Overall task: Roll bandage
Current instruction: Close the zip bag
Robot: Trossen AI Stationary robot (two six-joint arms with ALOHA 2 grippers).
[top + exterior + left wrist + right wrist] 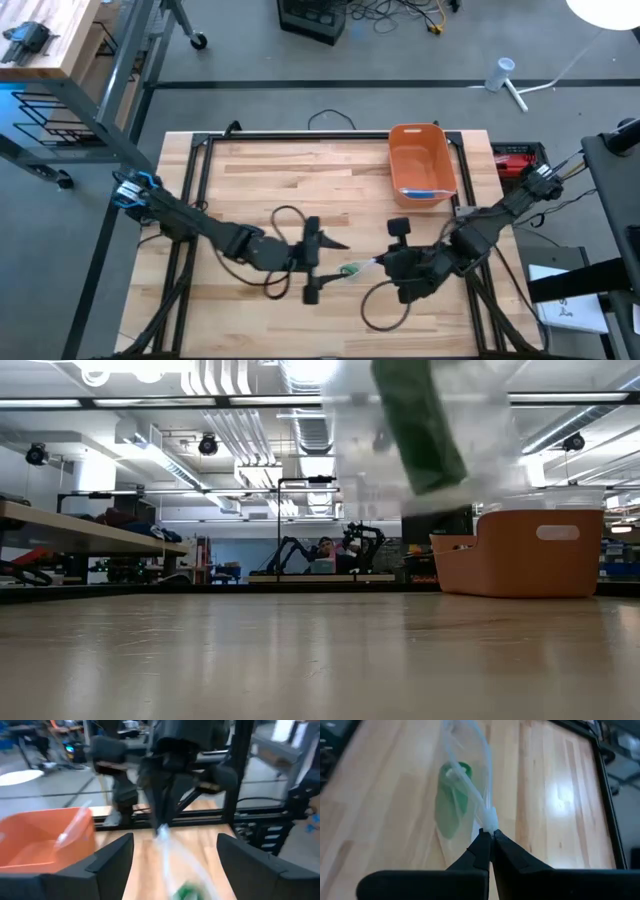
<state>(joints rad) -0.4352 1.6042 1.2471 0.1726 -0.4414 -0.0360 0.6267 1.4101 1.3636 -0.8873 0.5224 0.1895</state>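
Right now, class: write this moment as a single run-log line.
left gripper: open, beside bag | right gripper: shut on clear bag | green bandage: inside bag | orange bin: untouched

Your left gripper (312, 262) sits lower centre of the high view, fingers spread; your right gripper (378, 262) faces it, fingers pinched together.

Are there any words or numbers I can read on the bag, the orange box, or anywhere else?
None can be read.
Clear bag with the green roll inside: no print shows.
Orange bin: a blue spot inside, too small to read.
Papers beside the table: marks too small to read.
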